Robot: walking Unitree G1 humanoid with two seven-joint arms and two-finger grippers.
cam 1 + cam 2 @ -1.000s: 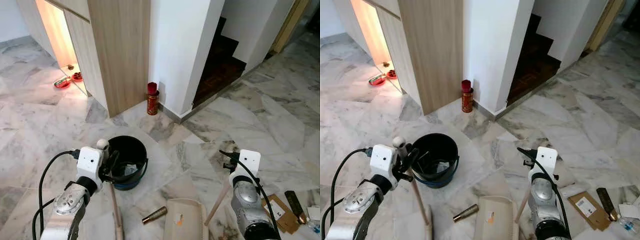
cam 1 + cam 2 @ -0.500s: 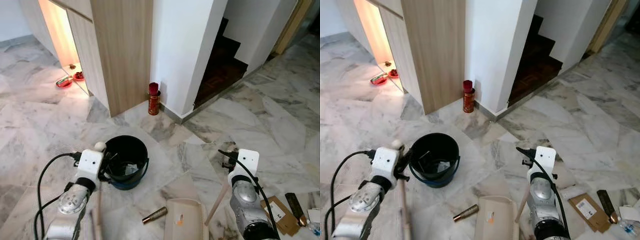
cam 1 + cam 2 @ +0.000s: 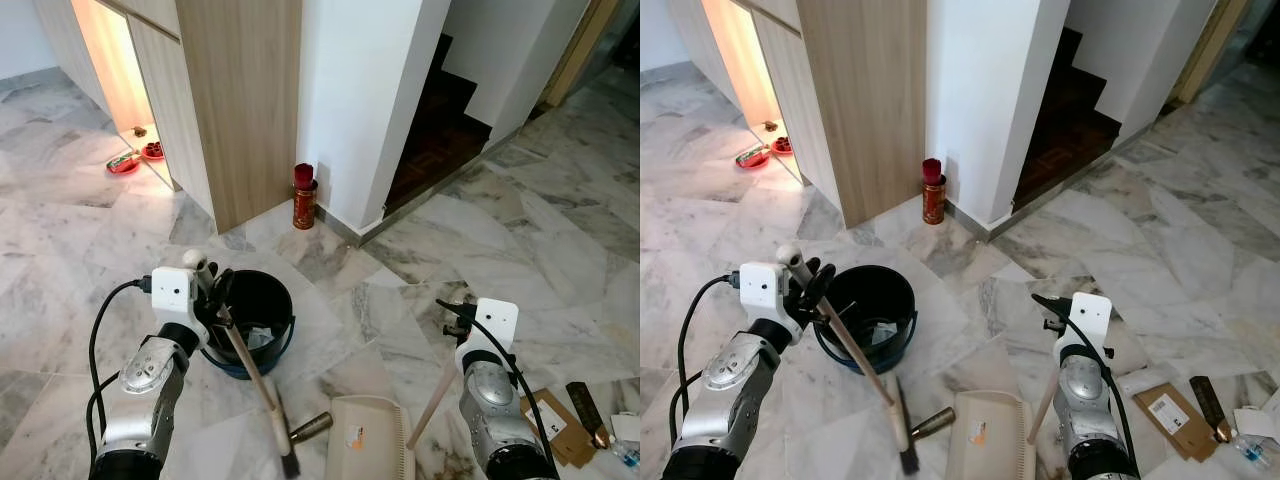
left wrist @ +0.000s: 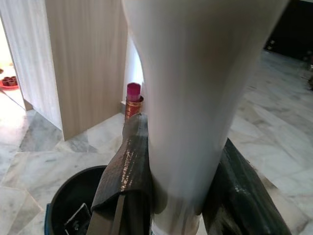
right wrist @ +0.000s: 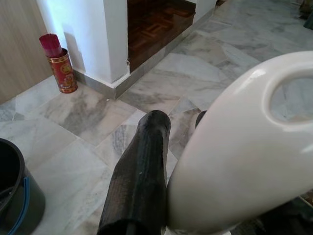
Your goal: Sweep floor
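Note:
My left gripper is shut on the pale wooden handle of a broom. The handle slants down to the right, and its dark head rests on the marble floor beside a gold tube. In the left wrist view the black fingers clamp the handle. My right gripper is shut on the handle of a beige dustpan lying on the floor just right of the tube. In the right wrist view one finger presses against the dustpan handle's white looped end.
A black bucket with scraps inside stands by my left arm. A red canister sits against the white wall, with dark stairs to its right and a wooden cabinet to its left. Cardboard and litter lie at the right.
My left arm has swung the broom: its handle went from near upright to slanting right, bringing the head close to the gold tube and dustpan. The right arm has barely moved.

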